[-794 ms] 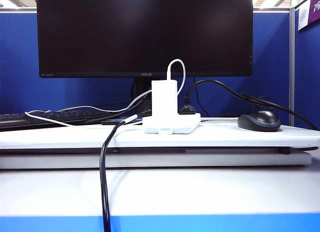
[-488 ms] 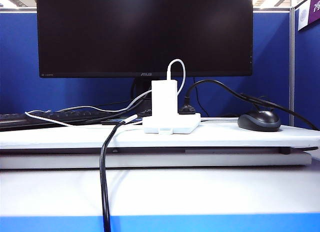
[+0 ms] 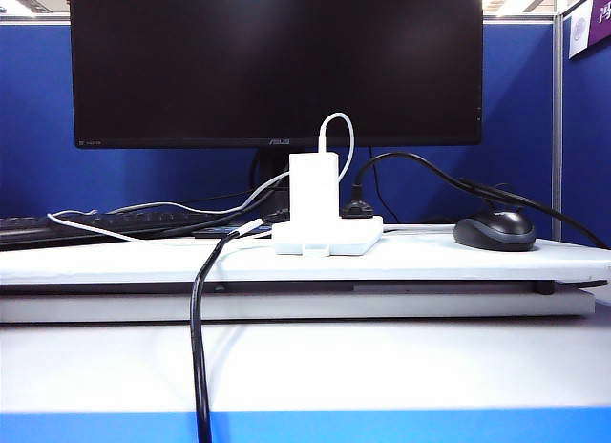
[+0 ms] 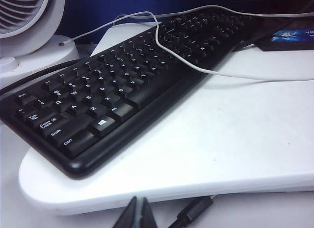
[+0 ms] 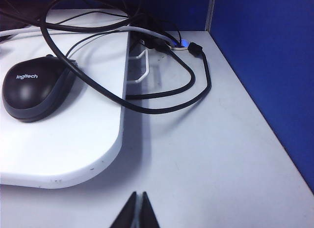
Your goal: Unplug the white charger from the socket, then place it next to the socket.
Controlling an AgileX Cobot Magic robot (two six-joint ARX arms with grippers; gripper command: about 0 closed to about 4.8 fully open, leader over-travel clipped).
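The white charger (image 3: 314, 187) stands upright, plugged into the flat white socket (image 3: 327, 237) on the raised white board (image 3: 115, 263) in the exterior view, its thin white cable looping over the top. Neither arm shows in that view. In the left wrist view my left gripper (image 4: 139, 204) is shut and empty, low over the desk just off the board's edge near the keyboard. The right wrist view has my right gripper (image 5: 138, 197) shut and empty above bare desk, beside the board's corner by the mouse. Charger and socket are out of both wrist views.
A black plug (image 3: 357, 208) sits in the socket beside the charger. Black keyboard (image 4: 117, 85) with a white cable (image 4: 182, 55) across it lies left; a black mouse (image 3: 495, 230) right. A monitor (image 3: 275, 66) stands behind. A black cable (image 3: 199, 348) hangs over the front. Loose black cables (image 5: 167, 85) lie near the blue partition.
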